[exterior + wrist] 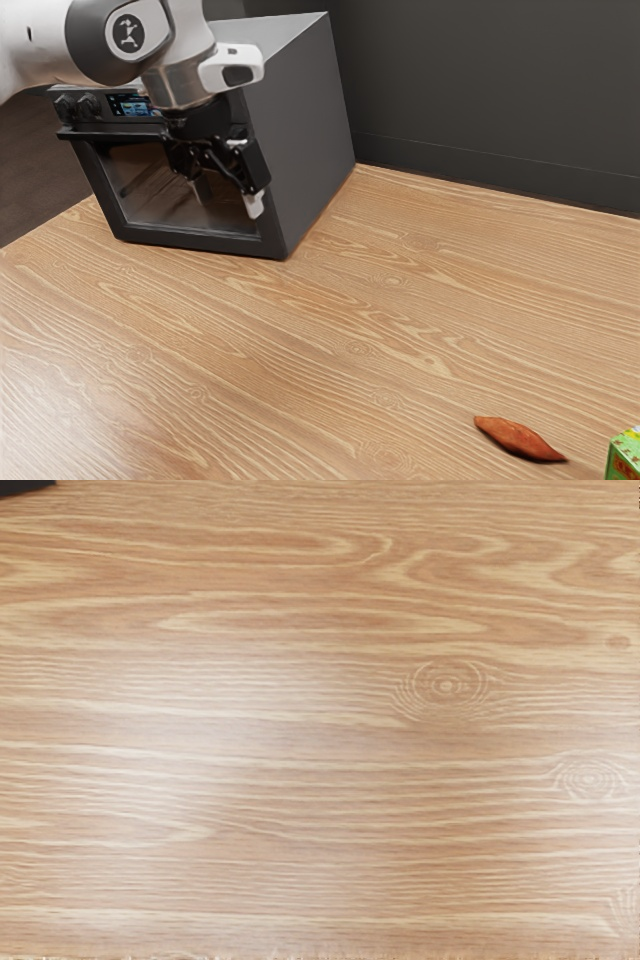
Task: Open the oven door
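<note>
Jaws apart, black two-finger gripper [227,197] before black-framed glass oven door [150,192] (shut), exterior view's upper left, rust-brown tapered object [518,439] lower right, wrist view facing light-brown woodgrain table [300,780], charcoal wall [480,90] behind.

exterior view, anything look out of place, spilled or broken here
Nothing looks spilled or broken. Mildly odd: a reddish-brown item, perhaps a sweet potato, lies loose on the wooden table with no plate under it. The oven stands upright and its door looks shut.

Soft bright light, pale glare across the wood tabletop [80,400], dim oven glass [143,195], source perhaps overhead
</note>
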Robot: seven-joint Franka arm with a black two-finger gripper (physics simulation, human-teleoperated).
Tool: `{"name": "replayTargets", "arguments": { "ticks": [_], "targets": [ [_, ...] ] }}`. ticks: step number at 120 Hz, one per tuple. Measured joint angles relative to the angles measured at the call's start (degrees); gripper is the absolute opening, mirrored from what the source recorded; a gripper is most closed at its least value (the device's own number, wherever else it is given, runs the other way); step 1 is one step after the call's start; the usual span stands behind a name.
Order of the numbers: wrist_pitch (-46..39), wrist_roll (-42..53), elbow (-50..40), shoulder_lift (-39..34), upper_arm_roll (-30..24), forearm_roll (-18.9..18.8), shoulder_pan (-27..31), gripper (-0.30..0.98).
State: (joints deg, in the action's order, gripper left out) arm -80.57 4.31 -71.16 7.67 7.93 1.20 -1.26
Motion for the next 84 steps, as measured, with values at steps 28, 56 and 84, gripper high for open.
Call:
{"name": "replayTargets", "arguments": {
  "ticks": [28, 56, 84],
  "targets": [
    [1.65, 2.15, 6.03, -3.63, 1.80, 0.56, -1.27, 0.68],
    [-4.39, 22.15, 0.95, -16.38, 22.85, -1.14, 5.18, 0.68],
    [-21.54, 48.63, -10.97, -16.82, 25.41, 4.11, 3.86, 0.69]
  ]
}}
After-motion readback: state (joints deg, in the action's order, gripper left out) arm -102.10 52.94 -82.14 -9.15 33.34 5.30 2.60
